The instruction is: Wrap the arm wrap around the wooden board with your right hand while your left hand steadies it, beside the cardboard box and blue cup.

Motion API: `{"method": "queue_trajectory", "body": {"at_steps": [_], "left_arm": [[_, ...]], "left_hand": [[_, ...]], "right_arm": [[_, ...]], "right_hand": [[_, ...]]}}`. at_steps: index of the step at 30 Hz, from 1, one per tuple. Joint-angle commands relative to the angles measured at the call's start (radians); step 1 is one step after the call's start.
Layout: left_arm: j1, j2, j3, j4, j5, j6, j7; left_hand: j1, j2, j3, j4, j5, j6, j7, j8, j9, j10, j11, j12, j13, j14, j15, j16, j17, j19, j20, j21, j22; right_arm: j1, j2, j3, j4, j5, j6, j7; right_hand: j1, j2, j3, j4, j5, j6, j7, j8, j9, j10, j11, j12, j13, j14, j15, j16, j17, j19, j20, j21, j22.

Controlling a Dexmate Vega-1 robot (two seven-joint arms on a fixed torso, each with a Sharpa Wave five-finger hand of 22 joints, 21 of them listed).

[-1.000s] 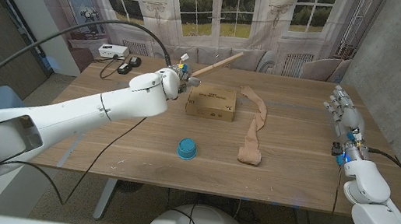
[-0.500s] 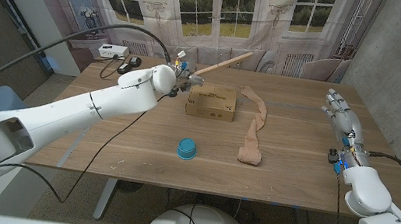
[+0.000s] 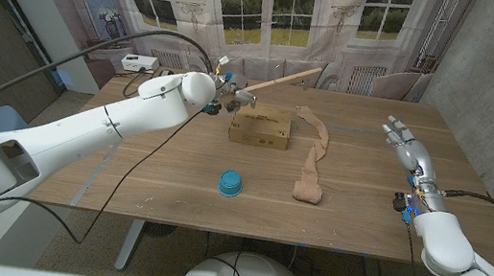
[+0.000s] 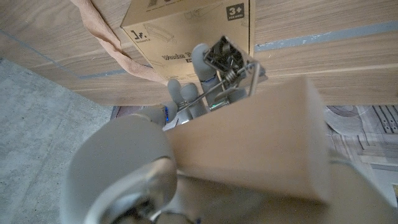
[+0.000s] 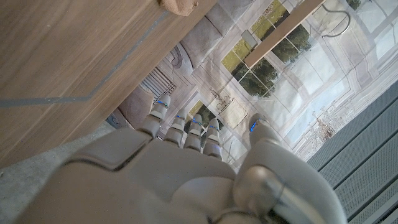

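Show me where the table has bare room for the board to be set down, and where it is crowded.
Bare wood lies between the arm wrap and the right hand, and along the near edge on both sides of the blue cup. It is crowded at the far middle: the left hand holds the wooden board over the cardboard box, with the wrap close beside it.

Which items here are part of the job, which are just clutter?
Job: board, held by the left hand; wrap on the table; right hand, empty.
Clutter: box, cup, white device at the far edge.
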Motion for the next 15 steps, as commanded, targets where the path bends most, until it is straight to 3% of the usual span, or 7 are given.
{"method": "queue_trajectory", "body": {"at_steps": [1,15], "left_arm": [[-0.035,-0.008,-0.027,0.033,-0.022,-0.077,-0.106],[-0.066,-0.028,-0.029,0.088,-0.046,-0.127,-0.176]], "left_hand": [[-0.005,-0.027,-0.005,-0.005,0.011,0.024,-0.012,0.008,-0.013,0.011,-0.003,0.322,0.005,0.096,-0.117,0.058,0.306,-0.012,-0.078,0.069,0.016],[-0.008,-0.027,0.000,-0.005,0.028,0.037,-0.011,-0.001,-0.042,0.012,-0.003,0.324,0.005,0.092,-0.118,0.078,0.304,-0.016,-0.077,0.077,0.004]], "right_arm": [[-0.072,-0.043,-0.022,-0.146,-0.153,-0.199,-0.051],[-0.058,-0.085,-0.095,-0.258,-0.255,-0.414,-0.022]], "right_hand": [[0.012,0.000,0.003,-0.005,0.007,0.004,0.001,0.002,0.003,0.006,0.002,0.004,0.000,0.007,-0.005,0.001,-0.001,0.013,-0.001,0.000,0.001],[0.024,-0.005,0.007,-0.012,0.008,-0.008,0.002,-0.002,0.004,-0.003,0.000,0.000,0.000,0.009,-0.007,-0.001,-0.003,0.018,0.000,-0.001,0.001]]}}
